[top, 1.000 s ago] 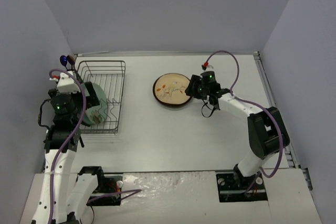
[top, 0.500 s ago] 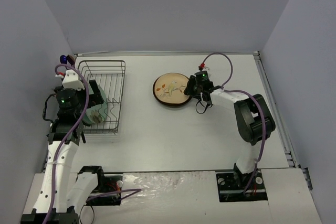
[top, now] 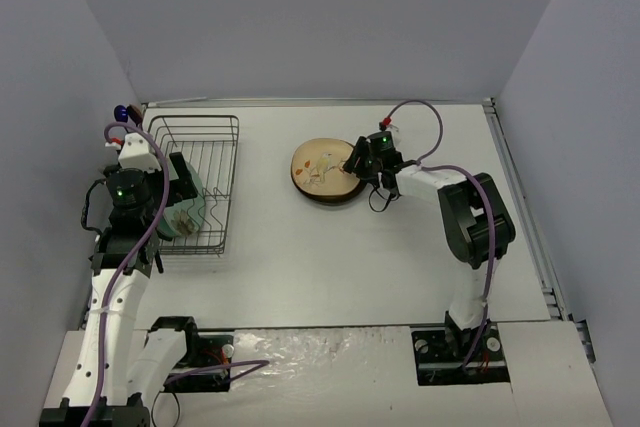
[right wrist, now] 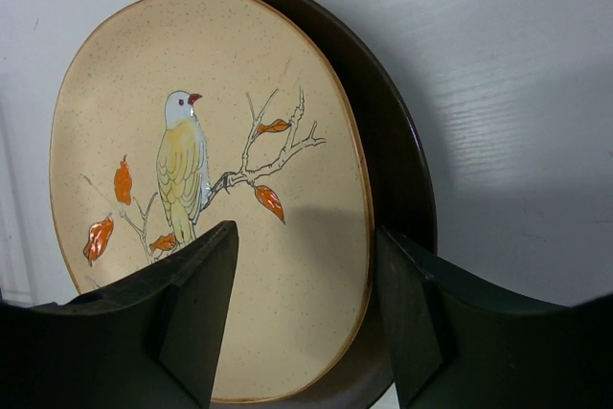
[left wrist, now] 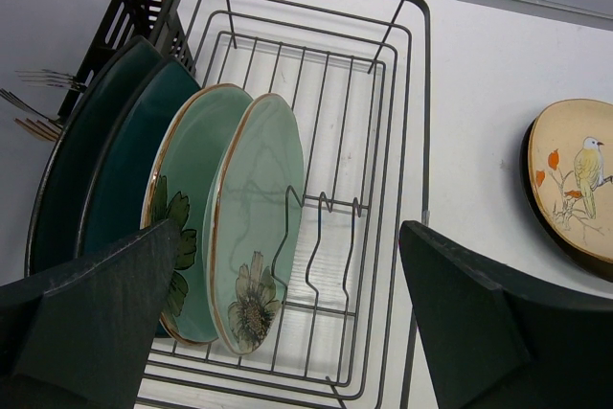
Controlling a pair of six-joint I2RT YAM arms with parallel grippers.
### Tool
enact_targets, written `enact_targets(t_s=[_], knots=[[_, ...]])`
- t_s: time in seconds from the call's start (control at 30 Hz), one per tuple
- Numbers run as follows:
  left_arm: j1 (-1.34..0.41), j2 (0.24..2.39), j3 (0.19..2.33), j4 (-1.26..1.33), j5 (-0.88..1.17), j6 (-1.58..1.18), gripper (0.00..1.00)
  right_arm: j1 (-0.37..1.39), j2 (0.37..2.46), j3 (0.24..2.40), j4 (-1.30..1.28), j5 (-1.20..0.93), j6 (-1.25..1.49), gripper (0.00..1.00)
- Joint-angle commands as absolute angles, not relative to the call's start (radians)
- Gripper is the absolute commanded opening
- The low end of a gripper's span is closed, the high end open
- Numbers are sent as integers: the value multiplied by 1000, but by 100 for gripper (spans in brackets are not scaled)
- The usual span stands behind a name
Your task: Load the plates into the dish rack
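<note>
Wire dish rack holds four glazed plates upright; left hand spread wide above. Right hand, parted, straddles the speckled bird plate.

1. Wearing white shells on the long links of the left arm and right arm, with black housings at the joints.
2. Trailing purple cables along both.
3. Glowing green at a small light near each wrist.
4. Ending in broad, matte black fingers on the left claw and right claw.
</note>
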State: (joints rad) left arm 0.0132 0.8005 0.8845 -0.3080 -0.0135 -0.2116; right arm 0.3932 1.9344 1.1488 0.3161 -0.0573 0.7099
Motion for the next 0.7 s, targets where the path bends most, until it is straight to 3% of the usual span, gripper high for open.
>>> enact_targets(t_s=[0.0,0.13,0.3,0.67], knots=[[11,798,913,-233,0,-218,97,393,2011,1149,267,-81,740,53],[11,798,913,-233,1,-218,97,391,2034,1149,278,-90,741,42],[11,800,910,-232,25,-217,97,390,2021,1135,287,-72,738,2],[11,804,908,-232,28,-216,97,352,1815,1097,253,-51,694,0]])
